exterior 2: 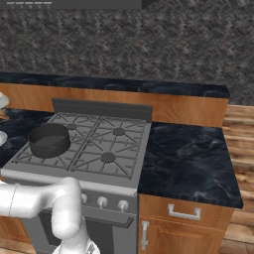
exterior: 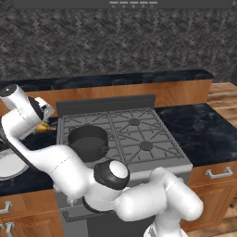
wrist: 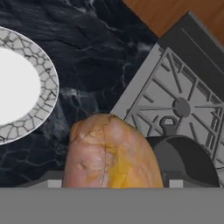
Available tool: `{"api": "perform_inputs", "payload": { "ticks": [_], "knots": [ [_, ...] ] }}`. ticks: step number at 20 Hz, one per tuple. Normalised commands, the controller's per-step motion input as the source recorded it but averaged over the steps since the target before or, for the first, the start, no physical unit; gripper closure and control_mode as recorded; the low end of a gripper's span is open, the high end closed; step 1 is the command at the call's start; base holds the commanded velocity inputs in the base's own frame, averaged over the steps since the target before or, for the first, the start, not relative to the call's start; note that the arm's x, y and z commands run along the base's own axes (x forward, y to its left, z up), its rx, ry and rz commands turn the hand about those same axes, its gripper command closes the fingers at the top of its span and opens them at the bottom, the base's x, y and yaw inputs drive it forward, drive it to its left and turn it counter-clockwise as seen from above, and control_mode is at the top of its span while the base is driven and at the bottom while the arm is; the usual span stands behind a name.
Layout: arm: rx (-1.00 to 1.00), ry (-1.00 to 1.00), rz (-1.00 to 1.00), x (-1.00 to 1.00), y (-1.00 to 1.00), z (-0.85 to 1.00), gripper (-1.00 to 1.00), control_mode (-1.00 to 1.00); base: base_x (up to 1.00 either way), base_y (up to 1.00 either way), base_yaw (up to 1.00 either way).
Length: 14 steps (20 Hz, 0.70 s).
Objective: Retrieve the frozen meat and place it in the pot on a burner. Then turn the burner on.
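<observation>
In the hand view the frozen meat (wrist: 109,153), a glossy orange-brown chunk, sits large between the two fingertips of my gripper (wrist: 114,183), which is shut on it. It hangs above the dark counter, left of the stove. From the left base view the gripper (exterior: 39,121) hovers at the stove's left edge, with a bit of orange meat (exterior: 43,127) showing below it. The dark grey pot (exterior: 88,141) (exterior 2: 48,140) (wrist: 186,162) stands on the front left grate. That burner is hidden under the pot.
A white plate (wrist: 17,85) (exterior: 8,164) with a grey patterned rim lies on the counter left of the stove. Silver knobs (exterior 2: 102,201) line the stove front. The other burners (exterior: 134,121) are bare. Dark counter (exterior 2: 188,158) stretches to the right.
</observation>
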Motion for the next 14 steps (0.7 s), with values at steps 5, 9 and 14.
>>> {"api": "perform_inputs", "payload": {
  "ticks": [5,9,14],
  "knots": [
    [0.02,-0.02,-0.16,-0.07,-0.48,0.24,1.0,-1.0,0.0,0.0,0.0],
    [0.12,-0.01,-0.15,-0.11,-0.59,-0.03,1.0,-1.0,0.0,0.0,0.0],
    [0.19,-0.02,-0.12,-0.08,-0.67,0.01,1.0,-1.0,0.0,0.0,0.0]
  ]
}}
